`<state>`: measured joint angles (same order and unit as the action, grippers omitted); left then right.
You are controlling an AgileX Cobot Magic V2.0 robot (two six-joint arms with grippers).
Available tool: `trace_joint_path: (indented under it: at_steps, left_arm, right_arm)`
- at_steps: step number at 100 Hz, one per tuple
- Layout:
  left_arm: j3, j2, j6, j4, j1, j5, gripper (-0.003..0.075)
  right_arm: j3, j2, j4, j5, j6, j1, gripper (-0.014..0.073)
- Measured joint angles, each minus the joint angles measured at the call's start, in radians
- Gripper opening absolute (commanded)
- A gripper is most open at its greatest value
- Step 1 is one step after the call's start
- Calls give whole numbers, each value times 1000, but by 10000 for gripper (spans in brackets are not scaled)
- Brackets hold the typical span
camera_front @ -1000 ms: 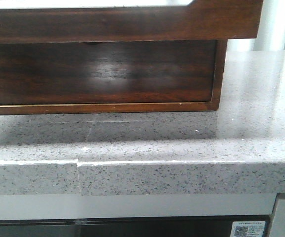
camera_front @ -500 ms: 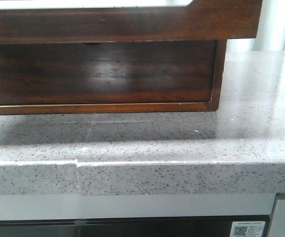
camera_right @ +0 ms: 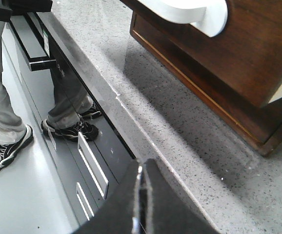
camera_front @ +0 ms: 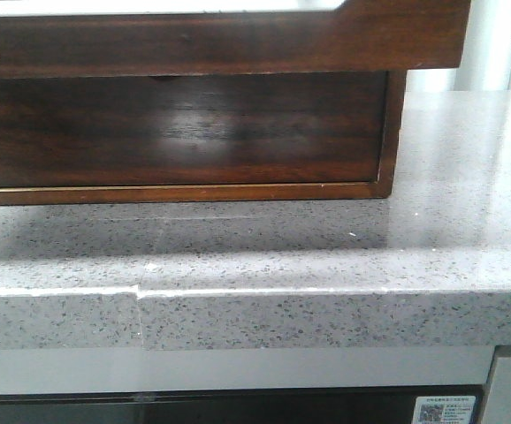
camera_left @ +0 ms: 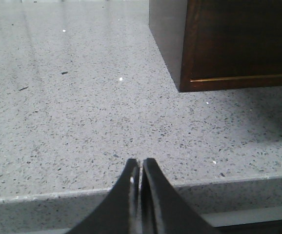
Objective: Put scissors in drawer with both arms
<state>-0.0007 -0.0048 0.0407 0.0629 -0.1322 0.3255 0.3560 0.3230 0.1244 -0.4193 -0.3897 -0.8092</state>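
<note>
The left claw (camera_left: 140, 168) has its two dark fingers pressed together at the tips, with nothing between them. It hangs over the front edge of the grey speckled stone surface (camera_left: 82, 112). Beyond it and off to one side stands the corner of a dark wooden cabinet (camera_left: 238, 44), resting on the surface with a thin gold line along its base.

The right claw (camera_right: 142, 173) is likewise closed, its fingers meeting at the tips and holding nothing. It hovers over the front edge of the surface (camera_right: 180, 117), near where the stone meets a dark glossy front below with pale bar handles (camera_right: 93, 163). A person's legs in light trousers and dark trainers (camera_right: 70, 129) stand on the floor beside that front. Further along the surface, this view shows the cabinet and, jutting out above its base, the drawer (camera_right: 258, 53) with a wide pale cut-out at its upper edge.

In the front view the drawer (camera_front: 220, 44) is a long reddish-brown board across the top, pulled out so that it overhangs the darker recessed panel (camera_front: 185, 132) beneath it. The cabinet sits on the surface (camera_front: 326, 256), well back from the front edge. Neither claw shows in this view.

The scissors cannot be seen in any of the views.
</note>
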Motion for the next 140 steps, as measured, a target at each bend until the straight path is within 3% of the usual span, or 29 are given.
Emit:
trace_joint_path:
  at_steps: [126, 140]
  left_arm:
    - [0, 0, -4, 2, 0, 0, -22]
    - [0, 0, -4, 2, 0, 0, -22]
  right_arm:
    - [0, 0, -31, 0, 0, 0, -61]
    - [-22, -4, -57, 129, 0, 29, -61]
